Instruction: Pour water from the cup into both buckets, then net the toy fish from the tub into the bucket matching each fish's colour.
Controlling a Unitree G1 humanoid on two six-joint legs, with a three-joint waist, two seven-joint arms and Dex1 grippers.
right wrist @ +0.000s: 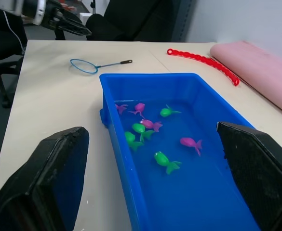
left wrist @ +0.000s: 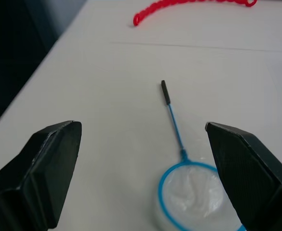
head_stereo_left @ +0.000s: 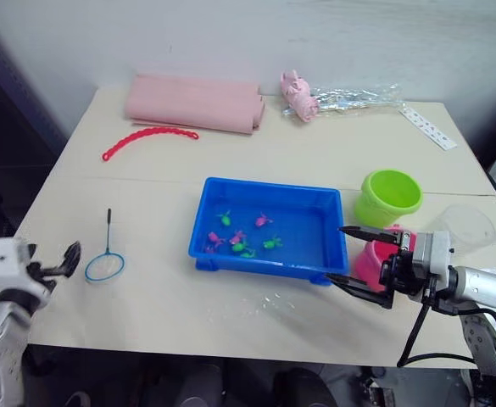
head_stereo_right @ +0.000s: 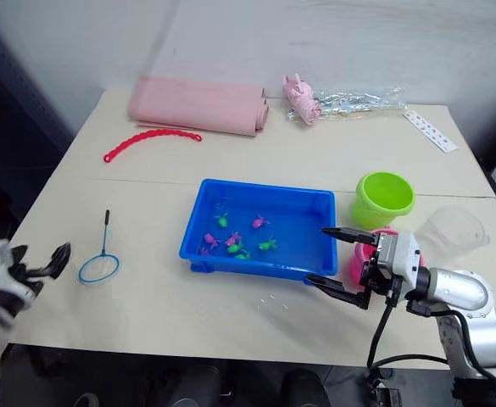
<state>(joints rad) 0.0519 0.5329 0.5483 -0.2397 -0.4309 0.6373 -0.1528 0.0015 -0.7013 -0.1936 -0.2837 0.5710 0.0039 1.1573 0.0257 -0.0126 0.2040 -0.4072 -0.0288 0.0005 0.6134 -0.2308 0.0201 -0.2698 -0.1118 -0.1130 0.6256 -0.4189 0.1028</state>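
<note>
Cream table [head_stereo_left: 146, 297] against white wall; tub [head_stereo_left: 216, 191] centre frame, net [head_stereo_left: 104, 262] lower left (both grippers [head_stereo_left: 355, 257] [head_stereo_left: 61, 259] spread wide).

Table [head_stereo_left: 146, 314] carries tub [head_stereo_left: 269, 261], net [head_stereo_left: 105, 259] (buckets [head_stereo_left: 387, 197] too).

Premises appear to be an office or lab room set up for testing. Evidence: a plain beige table [head_stereo_left: 231, 161] against a bare white wall [head_stereo_left: 256, 34], with black office chairs [right wrist: 131, 19] on grey flooring beyond the table.
</note>
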